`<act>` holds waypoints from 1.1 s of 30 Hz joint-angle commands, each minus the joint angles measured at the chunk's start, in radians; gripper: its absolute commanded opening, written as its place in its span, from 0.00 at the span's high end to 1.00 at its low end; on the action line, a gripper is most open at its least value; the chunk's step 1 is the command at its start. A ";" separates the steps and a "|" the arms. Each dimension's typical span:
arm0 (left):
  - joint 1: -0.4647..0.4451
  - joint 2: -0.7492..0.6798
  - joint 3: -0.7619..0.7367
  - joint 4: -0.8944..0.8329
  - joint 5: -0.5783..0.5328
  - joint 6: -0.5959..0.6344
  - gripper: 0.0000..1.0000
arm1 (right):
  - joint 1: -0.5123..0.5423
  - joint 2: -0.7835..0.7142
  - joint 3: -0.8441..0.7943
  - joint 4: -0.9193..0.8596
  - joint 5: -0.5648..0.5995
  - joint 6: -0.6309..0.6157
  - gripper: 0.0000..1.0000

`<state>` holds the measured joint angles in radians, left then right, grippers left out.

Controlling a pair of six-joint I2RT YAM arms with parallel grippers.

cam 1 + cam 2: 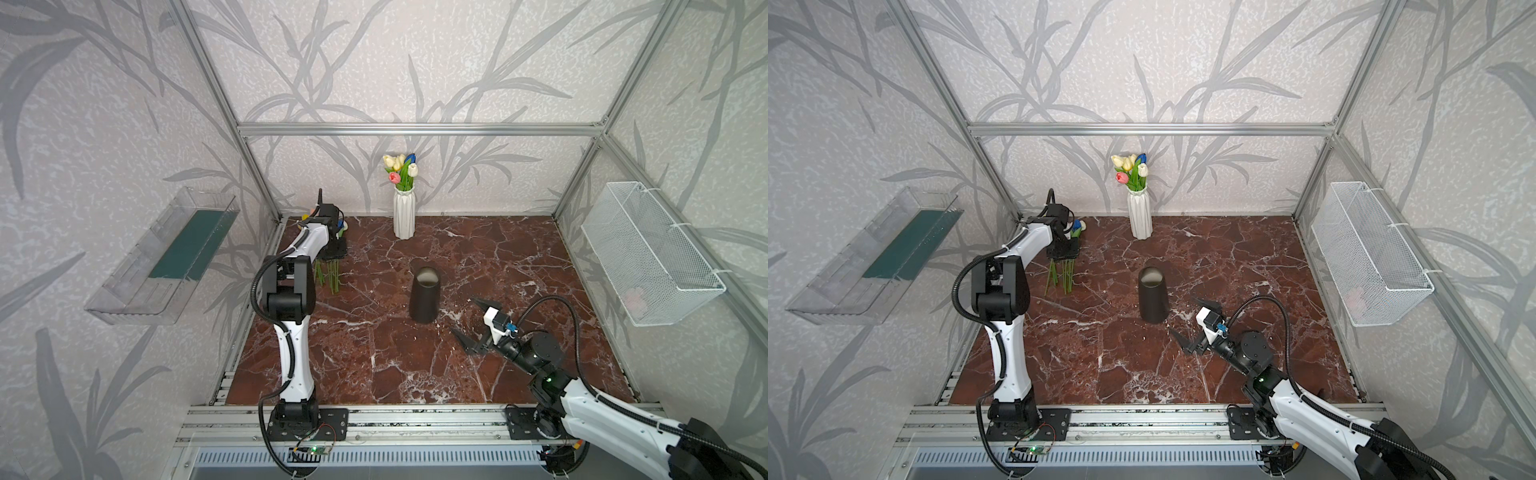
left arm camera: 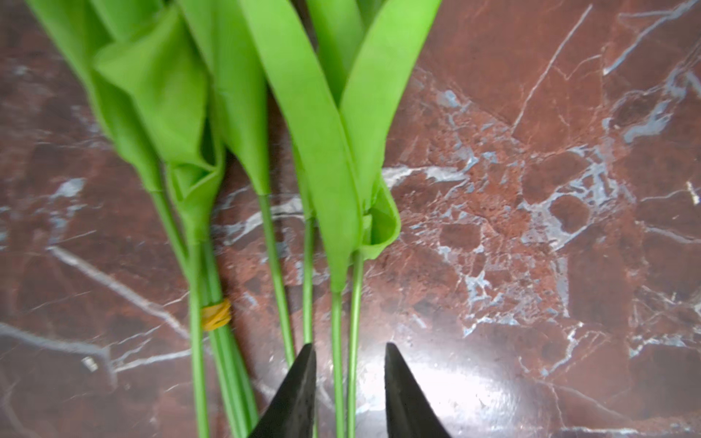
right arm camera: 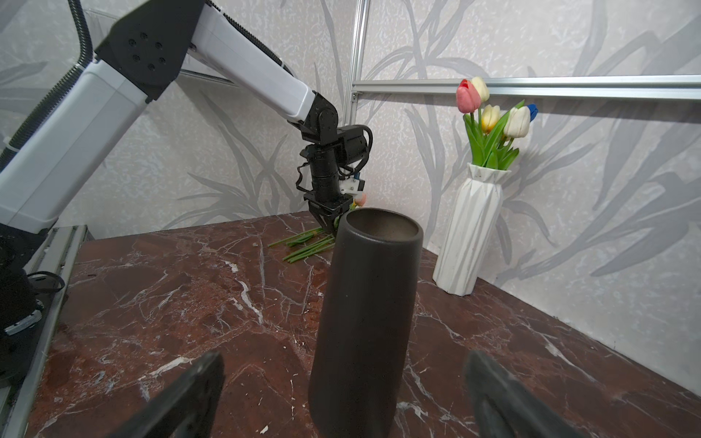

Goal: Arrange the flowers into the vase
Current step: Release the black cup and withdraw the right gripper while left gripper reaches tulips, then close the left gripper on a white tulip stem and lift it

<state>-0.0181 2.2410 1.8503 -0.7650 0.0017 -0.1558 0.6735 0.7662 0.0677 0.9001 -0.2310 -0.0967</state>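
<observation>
Two green stems of the flowers (image 2: 265, 159) run between the jaws of the left claw (image 2: 349, 347). The jaws stand a narrow way apart, with a sliver of worktop (image 2: 531, 265) showing on either side of the pair, and we cannot tell whether they pinch the stems. Beside them we see more single stems and a small bundle bound with a yellow rubber band (image 2: 216, 314).

In both top views these flowers lie flat near the far left corner of the worktop. Their stem ends point toward the near edge, and their heads (image 1: 1077, 225) point toward the far edge, mostly hidden under the left arm (image 1: 309, 243).

The dark vase (image 1: 424, 297) stands upright about the middle of the worktop, well apart from the flowers. The right claw (image 1: 462, 316) hovers near its near right side, jaws spread wide and holding nothing. In the right wrist view the vase stands ahead of the two fingers, clear of both.

At the middle of the far edge we see a white vase (image 1: 404, 216) with tulips (image 1: 401, 168) standing in it, their heads white, yellow, pink and blue.
</observation>
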 commanded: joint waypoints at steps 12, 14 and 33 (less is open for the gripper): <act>-0.019 0.118 0.122 -0.111 -0.022 0.023 0.89 | 0.008 -0.005 0.012 0.039 0.011 0.003 0.01; -0.027 0.100 0.104 -0.103 -0.027 0.021 0.99 | 0.008 -0.005 0.012 0.036 0.013 0.002 0.01; -0.071 -0.188 -0.163 0.078 0.073 -0.025 1.00 | 0.008 0.038 0.021 0.029 0.014 -0.006 0.01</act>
<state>-0.0853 2.0991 1.6642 -0.6727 0.0277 -0.1764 0.6754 0.8051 0.0681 0.9104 -0.2249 -0.0982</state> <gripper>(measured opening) 0.048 0.990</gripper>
